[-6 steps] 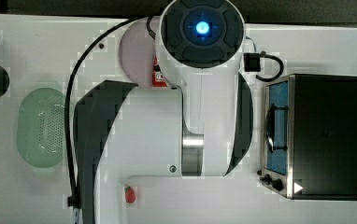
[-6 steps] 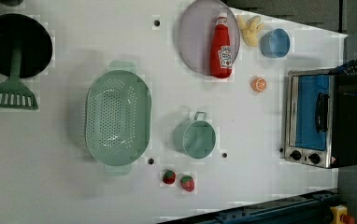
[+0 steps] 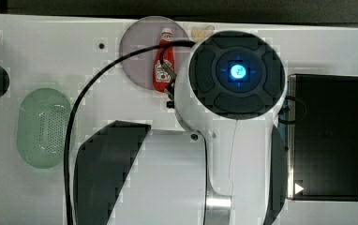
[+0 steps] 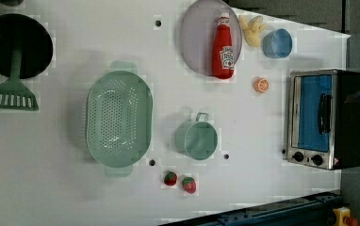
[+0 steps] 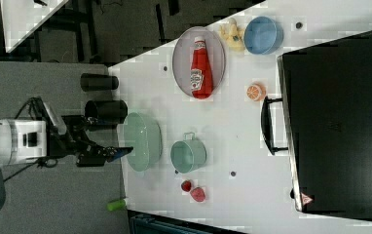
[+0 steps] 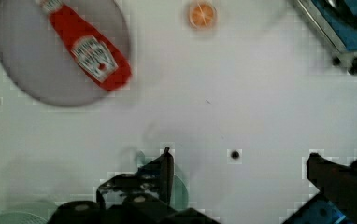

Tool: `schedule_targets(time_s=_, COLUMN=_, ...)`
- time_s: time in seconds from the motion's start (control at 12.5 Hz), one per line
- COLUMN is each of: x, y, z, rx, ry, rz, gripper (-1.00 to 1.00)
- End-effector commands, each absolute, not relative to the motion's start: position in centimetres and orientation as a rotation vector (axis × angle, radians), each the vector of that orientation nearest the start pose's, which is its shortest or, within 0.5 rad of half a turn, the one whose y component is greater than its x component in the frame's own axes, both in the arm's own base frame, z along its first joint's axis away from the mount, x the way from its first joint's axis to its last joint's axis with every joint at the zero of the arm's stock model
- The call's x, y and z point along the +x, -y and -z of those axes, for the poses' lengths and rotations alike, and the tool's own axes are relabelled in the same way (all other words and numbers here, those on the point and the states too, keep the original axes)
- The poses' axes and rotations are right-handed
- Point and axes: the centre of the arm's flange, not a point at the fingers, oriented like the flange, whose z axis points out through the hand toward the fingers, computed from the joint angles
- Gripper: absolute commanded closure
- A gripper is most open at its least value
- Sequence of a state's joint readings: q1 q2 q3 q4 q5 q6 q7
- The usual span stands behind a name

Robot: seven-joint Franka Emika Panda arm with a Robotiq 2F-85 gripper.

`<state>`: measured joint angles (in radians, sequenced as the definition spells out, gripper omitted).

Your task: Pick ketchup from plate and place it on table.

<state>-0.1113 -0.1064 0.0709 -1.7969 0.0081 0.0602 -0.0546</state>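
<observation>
The ketchup, a red bottle with a white label, lies flat on the pale lilac plate at the far side of the white table. The top view shows the ketchup on the plate, just beside the arm's round wrist. In the wrist view my gripper is open with nothing between its fingers. It hangs high over the table near the green cup, well apart from the ketchup and the plate. The right view also has the ketchup lying on the plate.
A green colander and a green cup stand mid-table, with two strawberries near them. An orange slice, a blue bowl and a toaster oven sit at the left view's right. A black pan holds a green spatula.
In the top view the arm's wrist has swung right and down, uncovering most of the ketchup and the plate. The things on the table have not moved.
</observation>
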Motion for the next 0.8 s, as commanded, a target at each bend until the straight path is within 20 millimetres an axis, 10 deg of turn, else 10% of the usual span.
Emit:
schedule_targets(time_s=0.08, x=55.3, y=0.8, z=-52.7, rx=-2.933, ry=-1.151, rz=-0.182, gripper=-1.00)
schedule_targets(time_s=0.8, x=63.1, y=-3.4, z=-35.8, rx=-3.054, ry=-0.471, rz=-0.186, gripper=-1.00)
